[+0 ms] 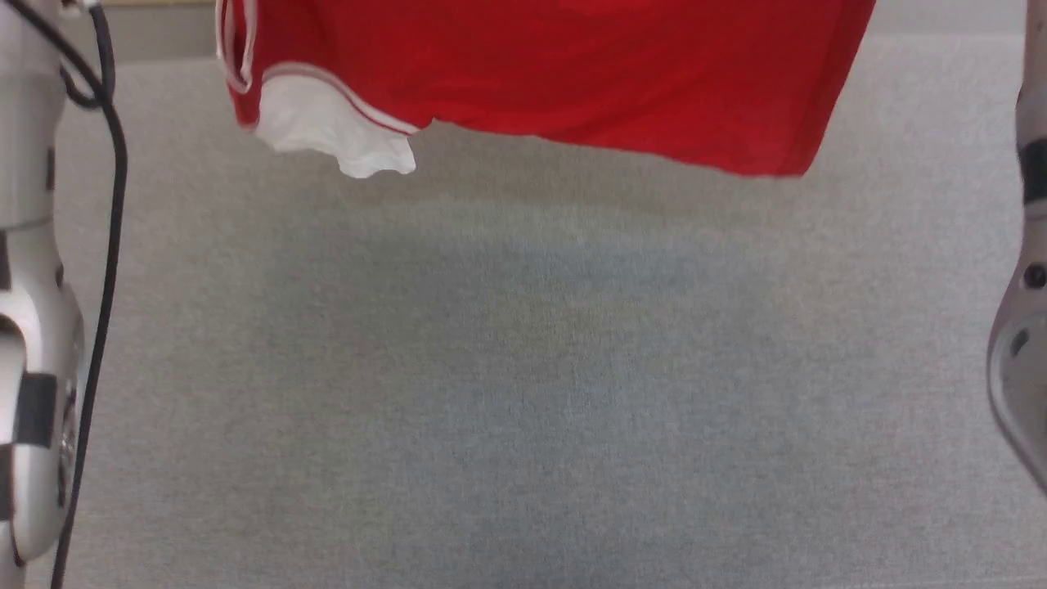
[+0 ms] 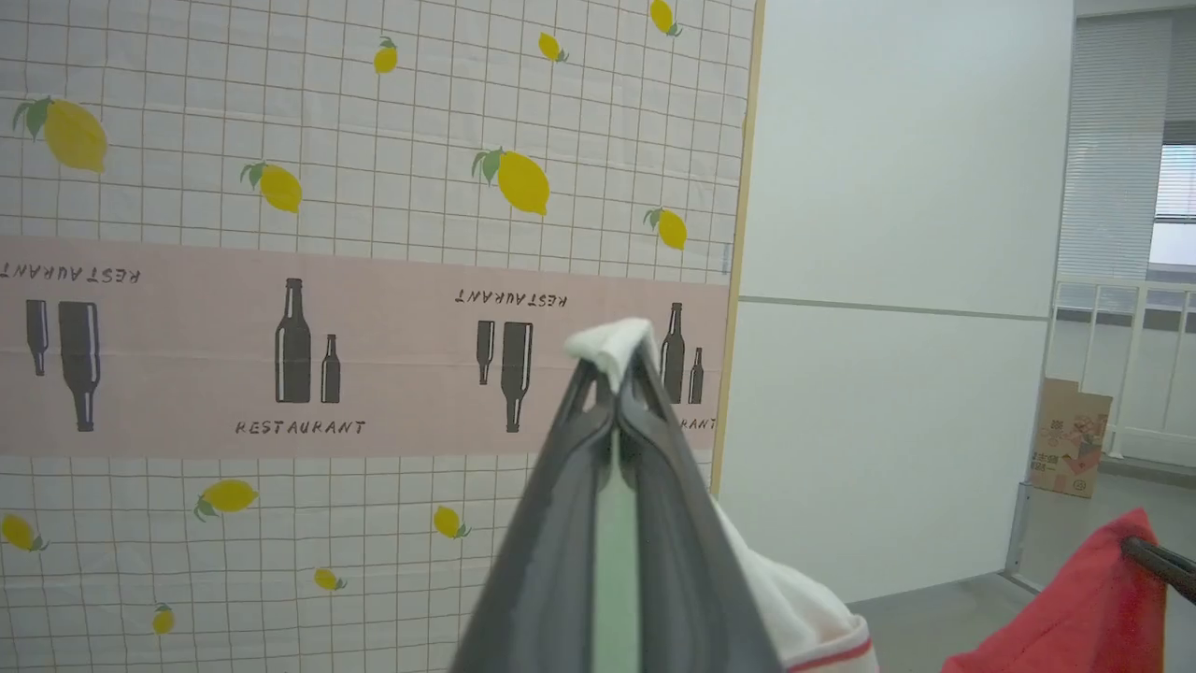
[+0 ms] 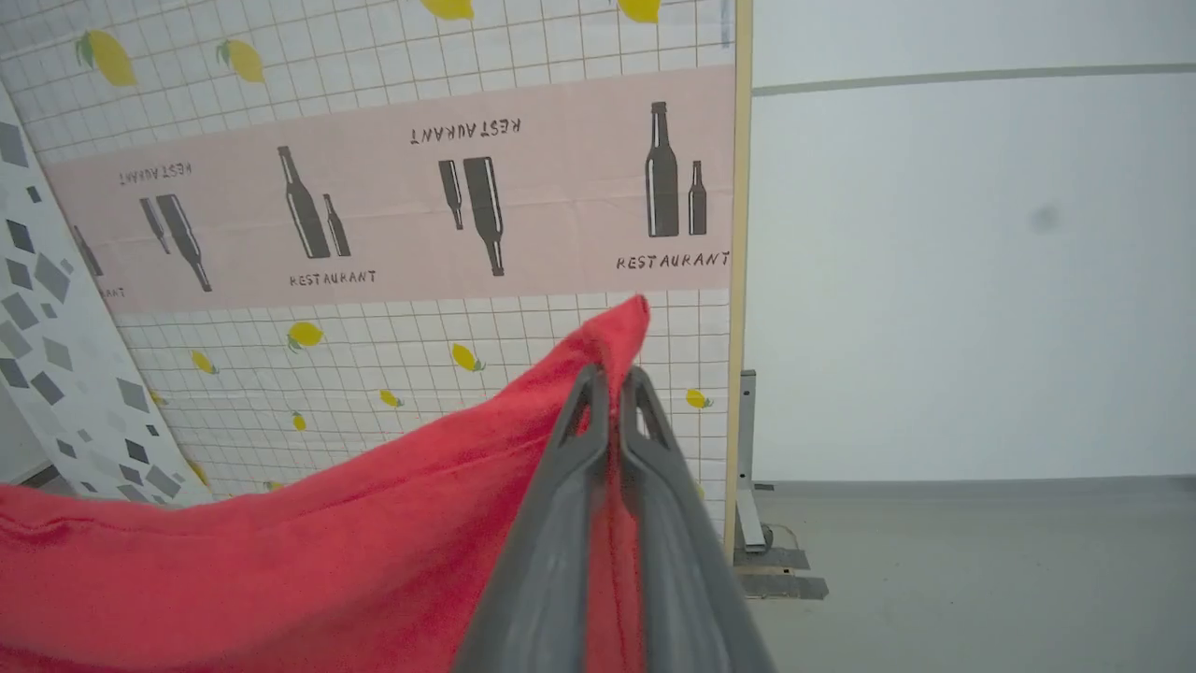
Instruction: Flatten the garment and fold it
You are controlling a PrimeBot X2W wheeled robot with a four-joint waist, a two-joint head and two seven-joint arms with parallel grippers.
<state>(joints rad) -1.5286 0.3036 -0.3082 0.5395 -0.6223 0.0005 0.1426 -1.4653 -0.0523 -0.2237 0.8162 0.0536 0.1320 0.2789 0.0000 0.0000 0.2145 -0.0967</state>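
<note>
The garment (image 1: 540, 74), red with a white sleeve (image 1: 335, 123), hangs in the air above the grey table (image 1: 523, 368) at the top of the head view. A little white cloth pokes out past the tips of my left gripper (image 2: 617, 374), which is shut on the white sleeve (image 2: 804, 617). My right gripper (image 3: 612, 383) is shut on a red edge of the garment (image 3: 327, 551), which sags away to the left. The far red corner (image 2: 1084, 598) hangs from my other gripper's dark fingers (image 2: 1163, 561) at the lower right of the left wrist view.
Pale forearms stand at the left (image 1: 33, 327) and right (image 1: 1022, 327) edges of the head view, a black cable (image 1: 106, 245) along the left one. Behind are a lemon-and-bottle patterned screen (image 2: 374, 280), white walls and a cardboard box (image 2: 1070, 439).
</note>
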